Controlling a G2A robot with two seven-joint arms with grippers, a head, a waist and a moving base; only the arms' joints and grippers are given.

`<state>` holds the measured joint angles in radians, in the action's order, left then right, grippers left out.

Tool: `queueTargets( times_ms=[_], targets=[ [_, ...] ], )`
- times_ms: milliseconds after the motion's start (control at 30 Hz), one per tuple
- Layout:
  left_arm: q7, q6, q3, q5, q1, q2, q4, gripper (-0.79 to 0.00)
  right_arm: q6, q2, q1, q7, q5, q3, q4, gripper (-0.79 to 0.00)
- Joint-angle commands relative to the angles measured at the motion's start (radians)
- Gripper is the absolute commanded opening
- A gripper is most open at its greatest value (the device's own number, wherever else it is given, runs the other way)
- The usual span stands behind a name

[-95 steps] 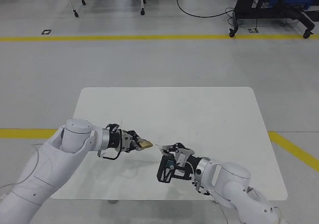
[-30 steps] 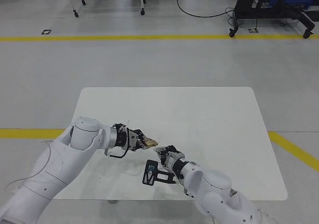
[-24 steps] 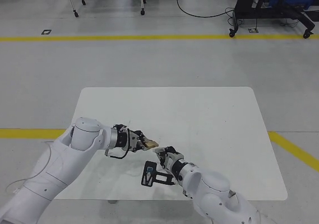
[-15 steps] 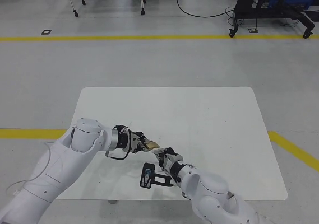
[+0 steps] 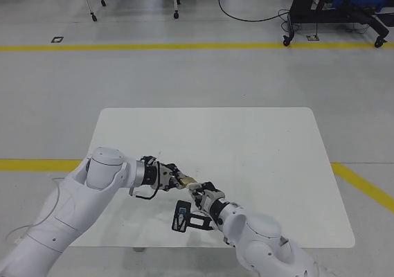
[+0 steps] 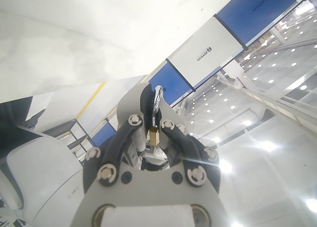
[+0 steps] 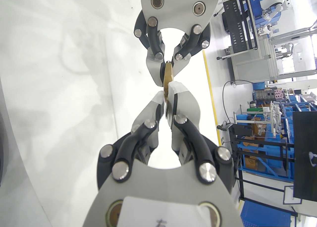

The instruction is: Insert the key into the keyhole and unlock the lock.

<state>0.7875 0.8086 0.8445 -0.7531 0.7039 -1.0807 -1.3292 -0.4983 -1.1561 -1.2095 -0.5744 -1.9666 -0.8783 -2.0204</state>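
Left gripper (image 6: 155,106): fingers drawn narrow and clamped on the lock (image 7: 168,75), a small brass padlock. In the left wrist view, the silver shackle stands between the fingertips and the brass body sits lower between the fingers.

Right gripper (image 7: 168,94): fingers slightly open around the key (image 7: 170,110), which is flat between the two pads with its edge towards the camera.

Relation: the two grippers face each other tip to tip, almost touching. The key's forward end meets the end of the lock body that faces the right gripper. It cannot be told whether the blade has entered the keyhole.

Location: both items are over the near part of the white table (image 5: 266,152), towards its left side.
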Motion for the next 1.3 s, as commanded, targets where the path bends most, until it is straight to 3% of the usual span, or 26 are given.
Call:
queueTargets(
  times_ms=[0, 367, 433, 533, 567, 600, 633, 967, 1033, 1067, 1100, 1133, 1200, 1267],
  targets=[
    [0.001, 0.000, 0.002, 0.000, 0.002, 0.000, 0.000, -0.785, 0.000, -0.001, -0.004, 0.002, 0.003, -0.007, -0.002, -0.434],
    [0.005, -0.029, 0.017, -0.006, 0.010, 0.001, 0.015, -0.785, 0.005, -0.002, -0.038, 0.021, -0.002, -0.043, -0.026, -0.459],
    [0.004, -0.088, 0.036, -0.017, 0.016, 0.001, 0.020, -0.785, 0.014, 0.000, -0.052, 0.031, 0.004, -0.060, -0.036, -0.449],
    [-0.006, -0.259, 0.073, -0.008, 0.039, 0.005, 0.027, -0.785, 0.026, 0.006, -0.086, 0.068, 0.030, -0.104, -0.062, -0.431],
    [-0.013, -0.319, 0.083, 0.011, 0.048, 0.007, 0.028, -0.785, 0.032, 0.008, -0.101, 0.086, 0.051, -0.127, -0.070, -0.413],
    [-0.019, -0.376, 0.093, 0.031, 0.059, 0.009, 0.027, -0.785, 0.041, 0.011, -0.118, 0.106, 0.083, -0.155, -0.080, -0.237],
    [-0.026, -0.421, 0.107, 0.033, 0.072, 0.011, 0.029, -0.785, 0.040, 0.014, -0.135, 0.132, 0.124, -0.185, -0.088, 0.000],
    [-0.027, -0.434, 0.111, 0.033, 0.077, 0.012, 0.028, -0.785, 0.032, 0.016, -0.146, 0.149, 0.153, -0.207, -0.091, 0.000],
    [-0.086, -0.459, 0.115, 0.060, 0.090, 0.012, 0.018, -0.785, 0.036, 0.016, -0.149, 0.157, 0.149, -0.206, -0.094, 0.000],
    [-0.131, -0.483, 0.113, 0.084, 0.103, 0.011, -0.003, -0.785, 0.053, 0.016, -0.162, 0.166, 0.148, -0.207, -0.098, -0.493],
    [-0.153, -0.515, 0.114, 0.097, 0.119, 0.010, -0.027, -0.785, 0.062, 0.016, -0.177, 0.172, 0.163, -0.209, -0.101, -0.733],
    [-0.185, -0.553, 0.120, 0.116, 0.133, 0.011, -0.042, -0.785, 0.038, 0.017, -0.179, 0.183, 0.185, -0.213, -0.105, -0.785],
    [-0.257, -0.635, 0.132, 0.158, 0.167, 0.011, -0.079, -0.785, -0.044, 0.021, -0.161, 0.222, 0.252, -0.241, -0.085, -0.785],
    [-0.306, -0.701, 0.147, 0.174, 0.197, 0.011, -0.111, -0.785, -0.031, 0.018, -0.139, 0.207, 0.333, -0.275, -0.042, -0.785]
  ],
)
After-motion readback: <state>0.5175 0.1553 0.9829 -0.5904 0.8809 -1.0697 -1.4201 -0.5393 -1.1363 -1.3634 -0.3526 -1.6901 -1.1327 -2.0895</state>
